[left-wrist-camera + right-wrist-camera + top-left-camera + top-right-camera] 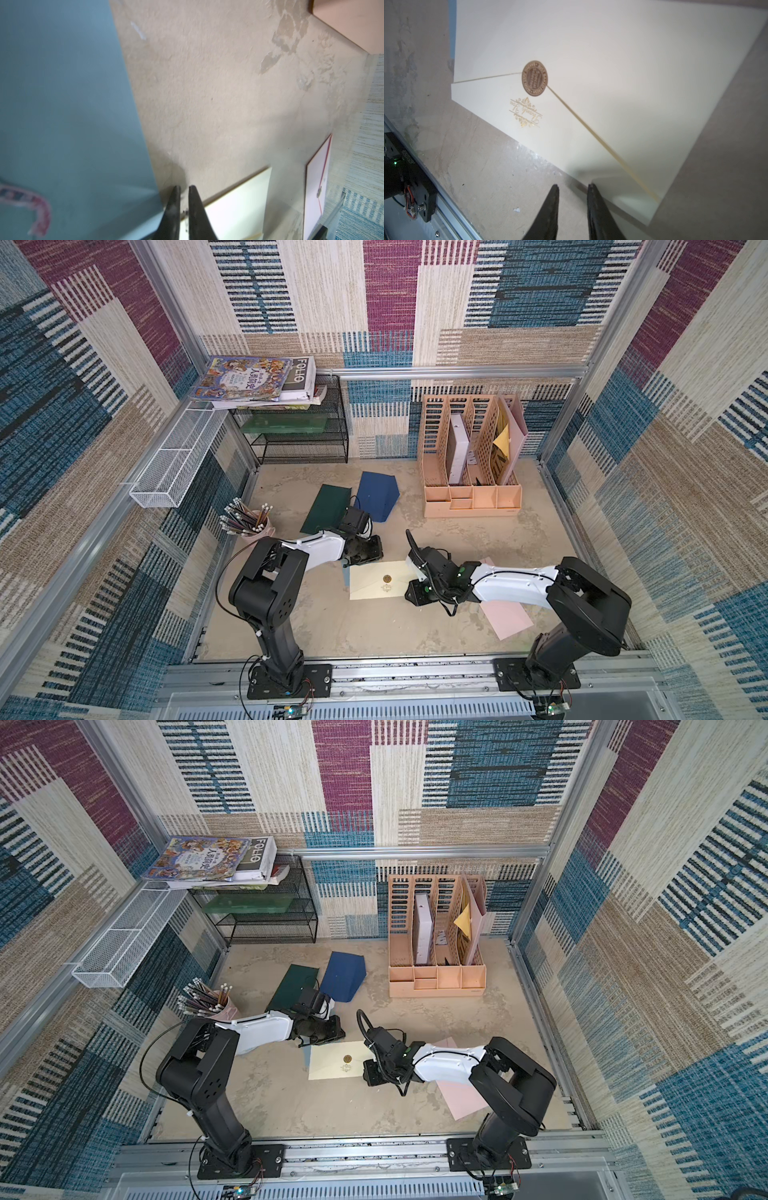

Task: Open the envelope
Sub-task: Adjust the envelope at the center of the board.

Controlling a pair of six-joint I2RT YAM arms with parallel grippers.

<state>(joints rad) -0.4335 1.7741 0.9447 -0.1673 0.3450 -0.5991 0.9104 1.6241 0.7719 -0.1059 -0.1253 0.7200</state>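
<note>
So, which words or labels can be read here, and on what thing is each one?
"FOLIO": black book cover on the black wire shelf.
"Thank You": gold script on the cream paper envelope.
Round gold seal sticker: lettering too small to read.
Colourful picture book: title characters too blurred.

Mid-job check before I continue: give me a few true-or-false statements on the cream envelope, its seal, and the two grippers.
1. The cream paper envelope lies flat on the table with its round gold seal sticker still on the flap. True.
2. The right gripper has the flap pinched. False: its fingers stand apart over the table beside the envelope's edge, holding nothing.
3. The left gripper is wide open. False: its fingers are nearly together at the envelope's far edge.
4. A pink sheet of paper lies partly under the right arm. True.
5. The envelope stands in the peach desk organiser. False: it is on the table between the arms.
</note>
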